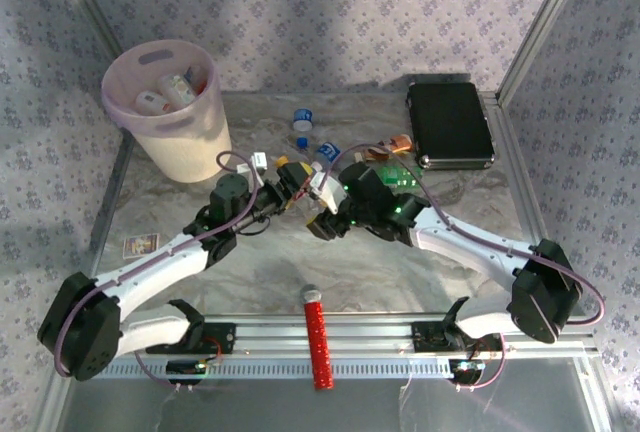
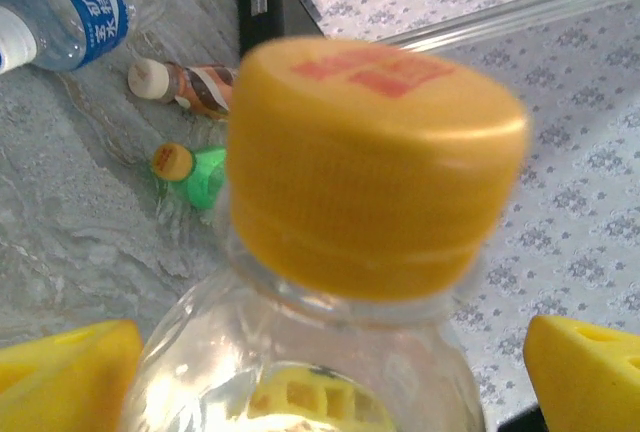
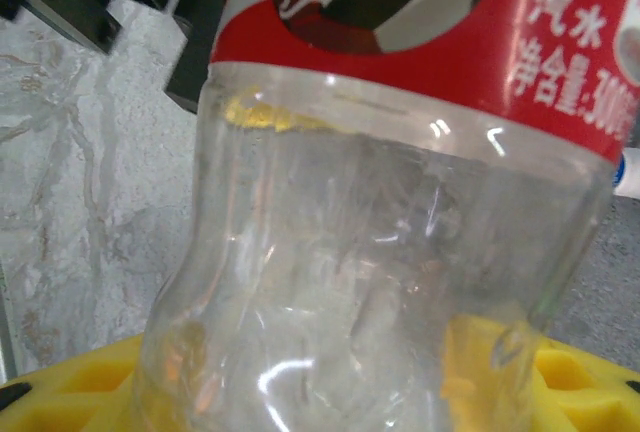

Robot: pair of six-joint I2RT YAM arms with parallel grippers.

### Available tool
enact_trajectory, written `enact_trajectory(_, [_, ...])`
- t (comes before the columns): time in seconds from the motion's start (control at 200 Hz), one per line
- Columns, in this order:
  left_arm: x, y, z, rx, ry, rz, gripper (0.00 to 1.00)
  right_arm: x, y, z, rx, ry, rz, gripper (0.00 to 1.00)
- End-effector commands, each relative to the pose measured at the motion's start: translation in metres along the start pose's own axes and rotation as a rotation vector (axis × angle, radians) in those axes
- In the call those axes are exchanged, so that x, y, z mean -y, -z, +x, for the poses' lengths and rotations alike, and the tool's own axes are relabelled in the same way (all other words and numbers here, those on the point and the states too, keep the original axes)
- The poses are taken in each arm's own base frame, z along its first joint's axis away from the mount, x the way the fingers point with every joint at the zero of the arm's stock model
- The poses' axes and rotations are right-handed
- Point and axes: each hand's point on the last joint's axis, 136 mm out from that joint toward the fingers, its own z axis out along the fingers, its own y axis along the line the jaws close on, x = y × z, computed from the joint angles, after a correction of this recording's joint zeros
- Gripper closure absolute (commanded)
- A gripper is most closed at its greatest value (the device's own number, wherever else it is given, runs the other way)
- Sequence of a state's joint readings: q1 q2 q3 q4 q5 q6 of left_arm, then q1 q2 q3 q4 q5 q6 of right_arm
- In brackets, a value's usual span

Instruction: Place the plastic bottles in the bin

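The left pincer has its yellow fingers spread either side of a clear plastic bottle with a yellow screw cap, with a gap on one side. A clear red-labelled plastic bottle lies against the right pincer; I cannot tell whether it is pinching. Both meet well right of the large round pale pink translucent bin, which holds at least two bottles. A blue-labelled bottle, a brownish bottle and a green bottle lie farther right on the marbled worktop, so I'd judge it under halfway.
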State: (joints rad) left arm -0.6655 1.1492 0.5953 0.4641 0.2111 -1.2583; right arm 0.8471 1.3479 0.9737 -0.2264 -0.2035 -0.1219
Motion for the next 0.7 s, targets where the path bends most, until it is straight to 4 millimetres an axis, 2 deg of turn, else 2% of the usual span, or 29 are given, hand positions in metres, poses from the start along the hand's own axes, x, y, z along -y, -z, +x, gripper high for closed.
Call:
enact_trajectory(0.0, [0.028,-0.002,-0.010,0.040,-0.015,0.080,0.08,-0.009,0.010,-0.016,0.074,-0.006,-0.024,0.41])
enact_trajectory(0.155, [0.036,-0.005,-0.008,0.027,-0.028,0.080,0.24,-0.009,0.010,-0.015,0.073,-0.002,-0.021,0.41])
enact_trajectory(0.4, [0.033,-0.006,-0.006,0.027,-0.039,0.058,0.45,-0.010,0.010,-0.014,0.071,0.005,-0.025,0.35])
enact_trajectory(0.475, [0.034,-0.006,-0.008,0.029,-0.052,0.050,0.47,-0.009,0.011,-0.014,0.068,0.009,-0.023,0.27])
enact_trajectory(0.55, [0.037,-0.005,-0.010,0.032,-0.078,0.033,0.47,-0.009,0.015,-0.015,0.070,0.016,-0.021,0.12])
enact_trajectory(0.585, [0.038,-0.005,-0.012,0.035,-0.094,0.024,0.47,-0.010,0.018,-0.016,0.072,0.023,-0.023,0.01])
enact_trajectory(0.695, [0.046,-0.002,-0.021,0.041,-0.143,0.003,0.48,-0.011,0.033,-0.024,0.103,0.027,-0.013,0.01])
